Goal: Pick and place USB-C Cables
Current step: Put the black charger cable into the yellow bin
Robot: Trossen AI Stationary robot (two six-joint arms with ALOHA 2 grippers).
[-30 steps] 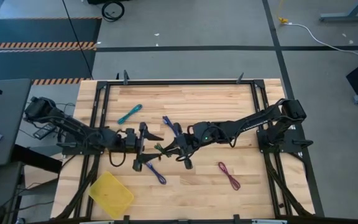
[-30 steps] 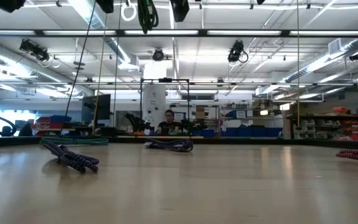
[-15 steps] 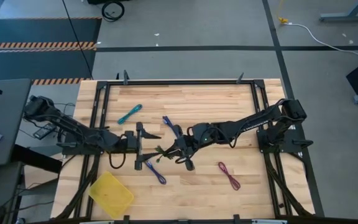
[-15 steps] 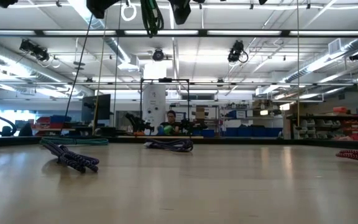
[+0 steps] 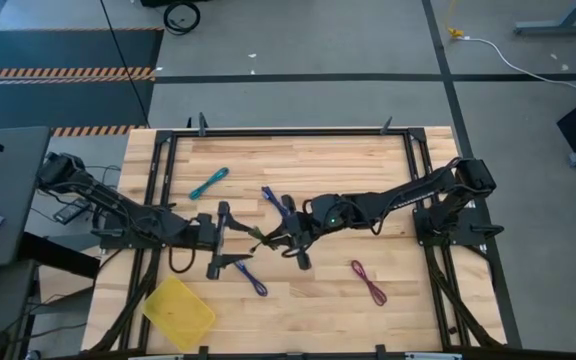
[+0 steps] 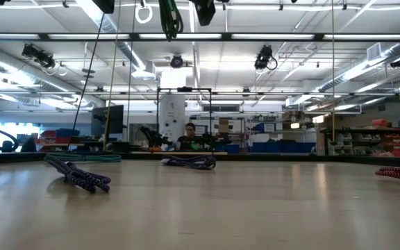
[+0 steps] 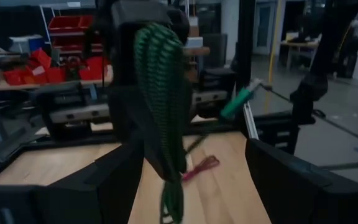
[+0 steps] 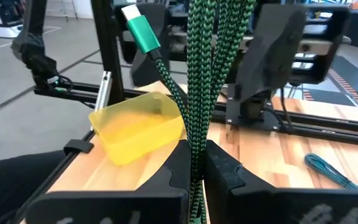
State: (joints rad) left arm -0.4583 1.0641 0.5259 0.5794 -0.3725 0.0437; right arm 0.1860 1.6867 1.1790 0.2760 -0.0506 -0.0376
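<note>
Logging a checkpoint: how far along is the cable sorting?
Nothing looks placed: the yellow bin shows no cable. In hand: the right gripper pinches the green cable in mid-air, facing the left gripper. Left on the table: teal cable, two blue-purple cables, maroon cable.

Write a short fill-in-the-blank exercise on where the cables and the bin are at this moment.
1. The right end effector is shut on the ____ cable.
2. The bin near the table's front left corner is ____ in colour.
3. The teal cable lies on the ____.
4. The left end effector, facing the right one, is ____.

Missing words: green; yellow; table; open
</note>
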